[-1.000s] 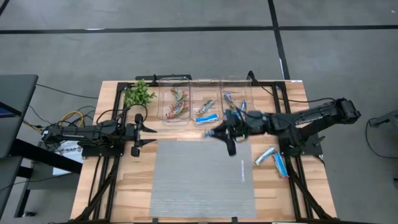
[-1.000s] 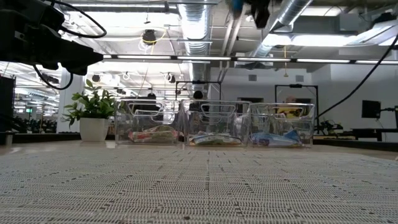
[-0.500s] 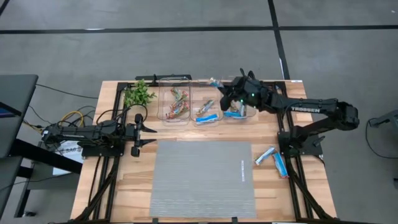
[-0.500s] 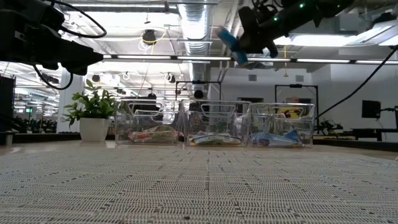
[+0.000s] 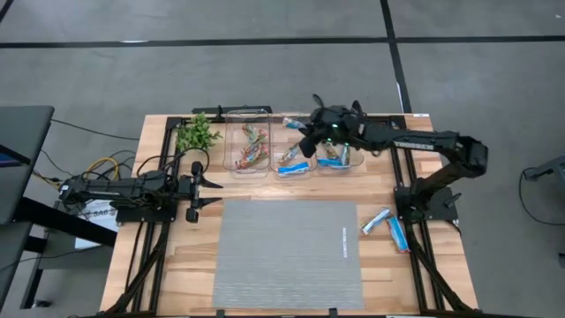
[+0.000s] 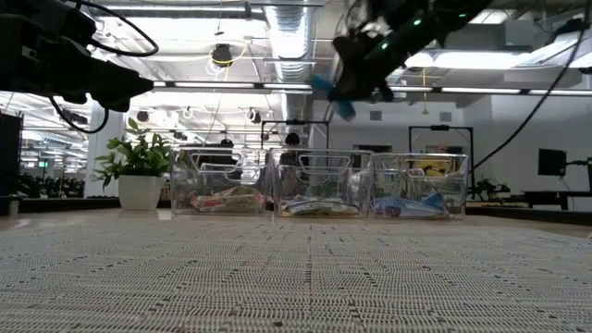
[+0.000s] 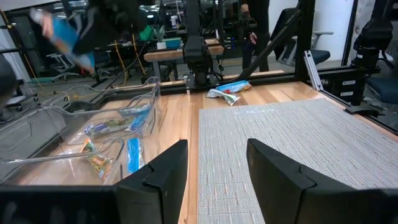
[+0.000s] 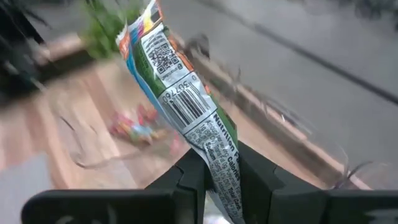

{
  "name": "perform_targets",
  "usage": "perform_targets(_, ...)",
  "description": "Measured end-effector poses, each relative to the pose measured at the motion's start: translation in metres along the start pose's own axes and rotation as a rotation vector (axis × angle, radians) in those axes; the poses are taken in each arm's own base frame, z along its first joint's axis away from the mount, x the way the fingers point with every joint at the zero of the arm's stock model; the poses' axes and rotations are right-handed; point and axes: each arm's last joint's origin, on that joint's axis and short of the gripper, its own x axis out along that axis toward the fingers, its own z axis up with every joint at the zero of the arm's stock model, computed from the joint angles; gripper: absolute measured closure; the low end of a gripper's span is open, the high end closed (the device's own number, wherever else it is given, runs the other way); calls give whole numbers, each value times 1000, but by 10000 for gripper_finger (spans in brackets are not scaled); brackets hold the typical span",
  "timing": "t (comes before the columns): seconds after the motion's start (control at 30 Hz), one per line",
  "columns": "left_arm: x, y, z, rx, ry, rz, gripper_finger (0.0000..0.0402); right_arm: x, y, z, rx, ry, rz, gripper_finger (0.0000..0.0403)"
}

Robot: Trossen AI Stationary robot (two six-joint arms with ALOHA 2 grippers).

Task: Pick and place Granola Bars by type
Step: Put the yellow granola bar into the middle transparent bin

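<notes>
bar [image 8: 186,118]: lower end hidden between claw fingers | background: motion-blurred

R tool [image 5: 306,134] clamped, L tool [image 5: 210,192] open, idle

You see a blue-and-white bar [image 5: 395,233] beside the grey striped mat [image 5: 287,253], and a green plant [image 5: 196,134].

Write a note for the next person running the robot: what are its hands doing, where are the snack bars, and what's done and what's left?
Right gripper: shut on a granola bar, held above the middle clear bin.
Left gripper: open, empty, waiting at the table's left side.
Done: bars already lie in all three bins, left bin and right bin included.
Left: drop the held bar, then sort the two blue bars on the wood right of the grey mat.
</notes>
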Motion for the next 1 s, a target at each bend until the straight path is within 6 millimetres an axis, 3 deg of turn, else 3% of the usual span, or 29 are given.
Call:
perform_targets(0.17, 0, 0, 0, 0, 0, 0, 242, 24, 3, 8, -90, 182, -20, 341)
perform_targets(0.5, 0, 0, 0, 0, 0, 0, 242, 61, 9, 1, -238, 450, -14, 328)
perform_targets(0.87, 0, 0, 0, 0, 0, 0, 242, 66, 10, -4, -225, 488, -16, 206)
perform_targets(1.0, 0, 0, 0, 0, 0, 0, 242, 57, 10, 5, -170, 440, -9, 172)
